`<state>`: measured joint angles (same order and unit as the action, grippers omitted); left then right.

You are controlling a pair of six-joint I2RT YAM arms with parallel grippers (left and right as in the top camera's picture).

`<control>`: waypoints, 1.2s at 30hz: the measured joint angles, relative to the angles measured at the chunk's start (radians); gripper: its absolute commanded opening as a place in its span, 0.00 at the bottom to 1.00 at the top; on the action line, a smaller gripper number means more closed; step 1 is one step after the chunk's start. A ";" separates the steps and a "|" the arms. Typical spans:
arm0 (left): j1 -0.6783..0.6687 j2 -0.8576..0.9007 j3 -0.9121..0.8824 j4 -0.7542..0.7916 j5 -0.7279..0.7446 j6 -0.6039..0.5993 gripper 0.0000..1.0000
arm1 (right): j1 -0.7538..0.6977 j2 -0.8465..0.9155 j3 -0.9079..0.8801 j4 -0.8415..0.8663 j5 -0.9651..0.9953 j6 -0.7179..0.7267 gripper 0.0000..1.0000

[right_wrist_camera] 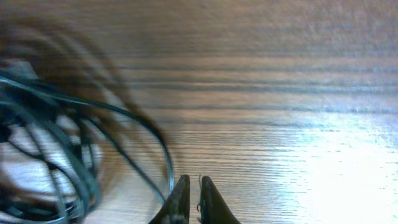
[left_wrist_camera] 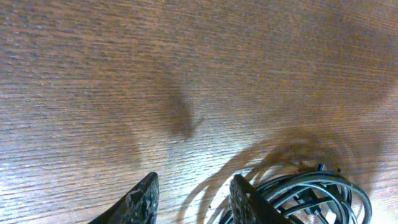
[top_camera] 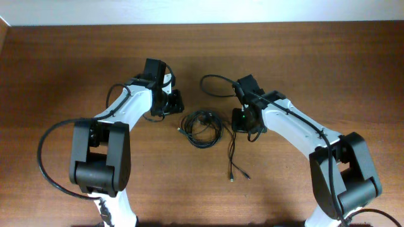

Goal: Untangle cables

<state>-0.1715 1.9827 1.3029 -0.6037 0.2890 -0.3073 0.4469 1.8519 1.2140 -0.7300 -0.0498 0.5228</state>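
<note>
**A:** Where are the cables now?

**B:** The cables (top_camera: 202, 128) lie in one coil on the surface (top_camera: 63, 69), between the two pincers. The left pincer (left_wrist_camera: 196, 182) stands apart, with only wood between its fingers. The coil is just beside its inner finger.

**A:** And the other one?

**B:** The right pincer (right_wrist_camera: 194, 182) is together. One strand (right_wrist_camera: 168, 165) bends down just beside it, but I cannot tell if it is caught or missed.

**A:** What may go wrong?

**B:** If it caught nothing, it would pull away empty. If it holds the strand and pulls while the left pincer holds nothing, I think the whole coil would slide along, and the tangle could become tighter.
</note>
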 measured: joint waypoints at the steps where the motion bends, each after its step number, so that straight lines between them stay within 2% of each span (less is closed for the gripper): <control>1: 0.000 0.000 0.000 0.000 0.000 0.000 0.38 | 0.000 -0.002 0.003 -0.003 -0.024 -0.031 0.07; 3: 0.000 0.000 0.000 0.000 0.011 0.000 0.47 | 0.000 -0.002 0.004 -0.017 -0.063 -0.065 0.08; 5: 0.000 0.000 0.002 0.000 0.073 0.044 0.53 | -0.010 -0.002 0.005 -0.014 -0.156 -0.083 0.28; 7: 0.000 0.000 0.018 0.000 0.170 0.106 0.57 | -0.031 -0.002 0.005 -0.008 -0.235 -0.094 0.39; 10: 0.000 0.000 0.024 -0.001 0.221 0.136 0.56 | -0.041 -0.002 0.005 -0.007 -0.240 -0.101 0.41; 13: 0.000 0.000 0.024 -0.001 0.240 0.150 0.46 | -0.018 0.002 0.005 0.034 -0.244 -0.100 0.41; 15: -0.002 0.000 0.024 -0.003 0.235 0.155 0.43 | 0.001 0.016 0.005 0.077 -0.256 -0.077 0.56; 20: -0.006 0.000 0.024 -0.020 0.103 0.091 0.50 | 0.052 0.029 0.005 0.179 -0.476 -0.053 0.57; 25: 0.031 0.000 0.024 -0.036 0.069 0.037 0.56 | 0.172 0.039 0.005 0.195 -0.402 0.000 0.58; 30: 0.076 0.000 0.024 -0.046 0.058 -0.010 0.58 | 0.196 0.089 0.005 0.272 -0.328 0.032 0.57; 33: 0.071 0.000 0.024 -0.046 0.058 -0.012 0.59 | 0.197 0.117 0.005 0.314 -0.312 0.039 0.43; 36: 0.071 0.000 0.024 -0.047 0.058 -0.019 0.61 | 0.197 0.124 0.003 0.507 -0.384 0.037 0.04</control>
<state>-0.1009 1.9827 1.3273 -0.6506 0.3470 -0.3264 0.6441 1.9759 1.2175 -0.2234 -0.4335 0.5602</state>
